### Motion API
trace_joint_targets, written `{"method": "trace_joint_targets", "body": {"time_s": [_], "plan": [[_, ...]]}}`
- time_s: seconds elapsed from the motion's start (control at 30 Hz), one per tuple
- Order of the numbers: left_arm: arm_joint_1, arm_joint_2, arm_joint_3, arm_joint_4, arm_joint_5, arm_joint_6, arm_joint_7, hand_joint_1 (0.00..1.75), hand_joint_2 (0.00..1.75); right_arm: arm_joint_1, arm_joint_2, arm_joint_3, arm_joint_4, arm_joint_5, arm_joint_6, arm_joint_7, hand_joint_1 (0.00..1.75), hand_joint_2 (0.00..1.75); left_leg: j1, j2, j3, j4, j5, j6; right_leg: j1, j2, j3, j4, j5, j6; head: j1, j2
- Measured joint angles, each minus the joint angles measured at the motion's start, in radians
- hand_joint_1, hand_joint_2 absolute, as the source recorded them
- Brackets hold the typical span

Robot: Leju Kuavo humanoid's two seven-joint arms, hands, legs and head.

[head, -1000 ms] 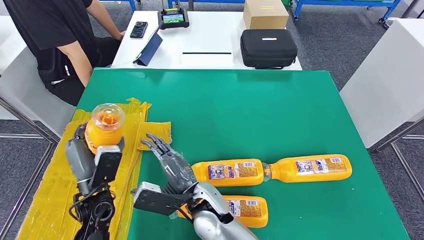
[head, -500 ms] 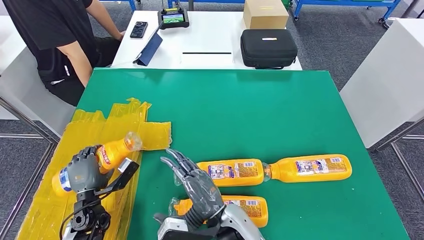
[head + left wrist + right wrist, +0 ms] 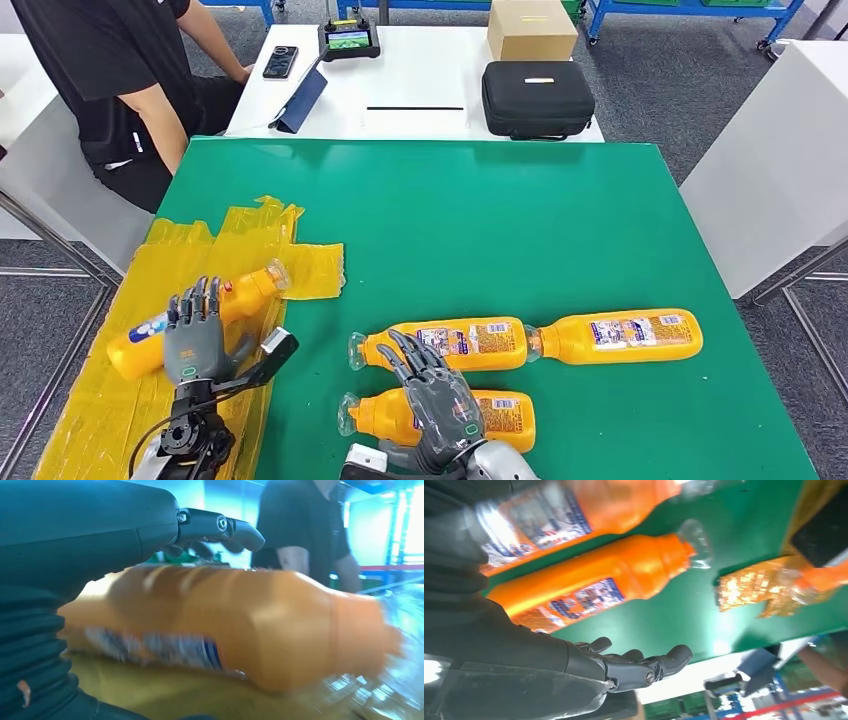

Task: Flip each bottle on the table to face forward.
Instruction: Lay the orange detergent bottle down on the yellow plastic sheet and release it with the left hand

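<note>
Along the bottom edge of the head view we see our right hand (image 3: 438,407), fingers spread apart and holding nothing, hovering over the nearest bottle (image 3: 500,419), which lies flat on the green table (image 3: 480,230) with its clear cap pointing to the frame's left. At lower left our left hand (image 3: 195,335) has its fingers apart and extended; it lies against the side of another orange bottle (image 3: 150,335), which rests tilted on the yellow sheet (image 3: 105,410) with its cap toward the upper right. From the left wrist view that bottle sits right under the open fingers (image 3: 220,527), though we cannot tell if they press on it.

Just above the right hand in the head view, a second bottle (image 3: 455,343) lies flat, cap to the left, and a third bottle (image 3: 620,335) lies end to end with it, stretching toward the right.

Farther up the frame, past the green table, a white table (image 3: 420,85) carries a black case (image 3: 537,97), a cardboard box (image 3: 530,28), a phone (image 3: 279,61) and a small screen device (image 3: 348,39). At upper left we see a person in a black shirt (image 3: 95,70) seated beside it.
</note>
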Motion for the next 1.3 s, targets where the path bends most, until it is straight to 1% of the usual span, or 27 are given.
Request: {"method": "trace_joint_targets", "body": {"time_s": [0.13, 0.3, 0.37, 0.47, 0.57, 0.63, 0.7, 0.77, 0.83, 1.1, 1.17, 1.3], "plan": [[0.028, 0.0, -0.004, -0.031, 0.077, 0.001, -0.11, 0.0, 0.0, 0.019, -0.002, -0.027, 0.003, 0.026, 0.008, 0.025, 0.0, 1.75, 0.0, 0.001, 0.0, 0.0, 0.0, 0.0, 0.0, 0.001, -0.001, 0.0, 0.0, 0.0, 0.0, 0.0], [0.047, -0.008, 0.01, -0.075, 0.225, 0.001, -0.332, 0.0, 0.0, 0.032, -0.014, -0.057, 0.025, 0.04, 0.023, 0.041, 0.0, 1.75, 0.0, 0.001, -0.001, 0.0, 0.0, 0.0, 0.0, 0.001, -0.002, 0.0, 0.0, 0.0, 0.0, 0.0], [0.047, -0.015, 0.025, -0.082, 0.285, 0.001, -0.408, 0.0, 0.0, 0.035, -0.022, -0.064, 0.041, 0.041, 0.026, 0.042, 0.0, 1.75, 0.0, 0.001, -0.001, 0.0, 0.0, 0.0, 0.0, 0.001, -0.002, 0.0, 0.0, 0.0, 0.0, 0.0], [0.046, -0.023, 0.05, -0.084, 0.368, 0.001, -0.491, 0.0, 0.0, 0.037, -0.034, -0.069, 0.064, 0.038, 0.032, 0.044, 0.0, 1.75, 0.0, 0.001, -0.001, 0.0, 0.0, 0.0, 0.0, 0.001, -0.002, 0.0, 0.0, 0.0, 0.0, 0.0], [0.045, -0.029, 0.069, -0.084, 0.446, 0.001, -0.551, 0.0, 0.0, 0.037, -0.043, -0.069, 0.081, 0.033, 0.038, 0.051, 0.0, 1.75, 0.0, 0.001, -0.001, 0.0, 0.0, 0.0, 0.0, 0.001, -0.002, 0.0, 0.0, 0.0, 0.0, 0.0], [0.044, -0.03, 0.076, -0.084, 0.504, 0.001, -0.581, 0.0, 0.0, 0.038, -0.049, -0.069, 0.09, 0.027, 0.043, 0.057, 0.0, 1.75, 0.0, 0.001, -0.001, 0.0, 0.0, 0.0, 0.0, 0.001, -0.002, 0.0, 0.0, 0.0, 0.0, 0.0], [0.044, -0.03, 0.073, -0.084, 0.601, 0.0, -0.606, 0.0, 0.0, 0.038, -0.058, -0.068, 0.1, 0.017, 0.05, 0.065, 0.0, 1.75, 0.0, 0.001, -0.001, 0.0, 0.0, 0.0, 0.0, 0.001, -0.002, 0.0, 0.0, 0.0, 0.0, 0.0], [0.045, -0.026, 0.057, -0.088, 0.708, 0.0, -0.616, 0.0, 0.0, 0.038, -0.072, -0.065, 0.108, 0.003, 0.054, 0.075, 0.0, 1.75, 0.0, 0.001, -0.001, 0.0, 0.0, 0.0, 0.0, 0.001, -0.002, 0.0, 0.0, 0.0, 0.0, 0.0], [0.046, -0.02, 0.037, -0.095, 0.777, -0.002, -0.619, 0.0, 0.0, 0.036, -0.089, -0.058, 0.113, -0.01, 0.059, 0.087, 0.0, 1.75, 0.0, 0.001, -0.001, 0.0, 0.0, 0.0, 0.0, 0.0, -0.002, 0.0, 0.0, 0.0, 0.0, 0.0], [0.047, -0.008, 0.0, -0.107, 0.844, -0.013, -0.621, 0.0, 0.0, 0.027, -0.151, -0.03, 0.109, -0.035, 0.081, 0.13, 0.0, 1.75, 0.0, 0.001, 0.0, 0.0, 0.0, 0.0, 0.0, 0.0, -0.001, 0.0, 0.0, 0.0, 0.0, 0.0], [0.048, -0.005, -0.002, -0.107, 0.858, -0.014, -0.621, 0.0, 0.0, 0.027, -0.181, -0.017, 0.092, -0.051, 0.091, 0.149, 0.0, 1.75, 0.0, 0.001, 0.0, 0.0, 0.0, 0.0, 0.0, 0.0, 0.0, -0.001, 0.0, 0.0, 0.0, 0.0], [0.05, 0.003, -0.003, -0.107, 0.882, -0.016, -0.622, 0.0, 0.0, 0.03, -0.259, 0.017, 0.042, -0.095, 0.108, 0.186, 0.0, 1.75, -0.001, 0.001, 0.001, 0.0, 0.0, 0.0, -0.001, 0.0, 0.0, -0.001, 0.0, 0.0, 0.0, 0.0]]}}
